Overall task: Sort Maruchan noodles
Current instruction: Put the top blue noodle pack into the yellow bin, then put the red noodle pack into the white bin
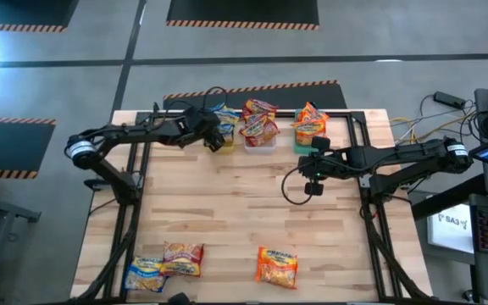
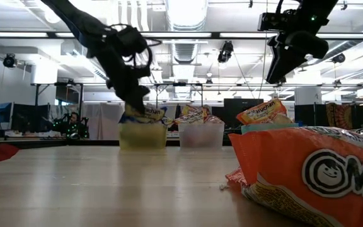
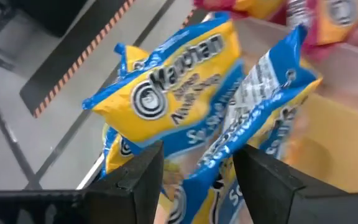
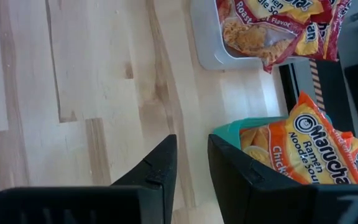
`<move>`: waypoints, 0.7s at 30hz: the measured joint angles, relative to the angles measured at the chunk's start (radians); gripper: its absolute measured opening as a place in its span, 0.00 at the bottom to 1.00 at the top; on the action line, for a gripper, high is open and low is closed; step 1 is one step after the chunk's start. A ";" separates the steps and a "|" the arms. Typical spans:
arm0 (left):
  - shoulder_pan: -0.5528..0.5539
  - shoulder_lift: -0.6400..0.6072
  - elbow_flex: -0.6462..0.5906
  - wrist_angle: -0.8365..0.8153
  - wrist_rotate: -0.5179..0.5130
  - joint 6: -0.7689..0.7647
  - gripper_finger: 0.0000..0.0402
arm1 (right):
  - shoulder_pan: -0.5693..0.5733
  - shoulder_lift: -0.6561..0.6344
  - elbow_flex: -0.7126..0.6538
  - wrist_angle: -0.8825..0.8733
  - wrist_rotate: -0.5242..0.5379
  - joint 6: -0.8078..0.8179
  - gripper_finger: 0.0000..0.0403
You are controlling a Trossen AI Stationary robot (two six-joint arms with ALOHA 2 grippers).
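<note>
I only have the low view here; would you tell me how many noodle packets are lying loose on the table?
Observer: Three, along the near edge: a blue-and-yellow packet, a red packet touching it, and an orange packet lying apart.
Operator: Thank you. Is the right gripper carrying anything?
Observer: No. The right gripper has nothing in it, and only the bare table shows through.
Operator: And what lies under the left gripper?
Observer: The left gripper is over the yellow bin, right at the blue Maruchan packets in it.
</note>
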 joint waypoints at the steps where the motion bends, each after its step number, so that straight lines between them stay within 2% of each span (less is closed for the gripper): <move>1: -0.007 -0.014 0.000 -0.012 0.009 -0.001 0.44 | 0.000 0.000 0.000 0.000 0.000 -0.001 0.20; 7: -0.054 -0.080 0.000 -0.100 0.034 -0.066 0.44 | 0.000 0.000 0.000 0.000 0.000 -0.002 0.21; 12: -0.150 -0.150 0.000 -0.188 0.080 -0.129 0.44 | 0.000 0.000 0.000 0.000 0.000 0.000 0.22; 15: -0.240 -0.202 0.000 -0.220 0.137 -0.205 0.44 | 0.000 0.000 0.000 0.000 0.000 -0.002 0.22; 21: -0.496 -0.273 0.000 -0.325 0.138 -0.450 0.44 | 0.000 0.000 0.000 0.000 0.000 0.000 0.19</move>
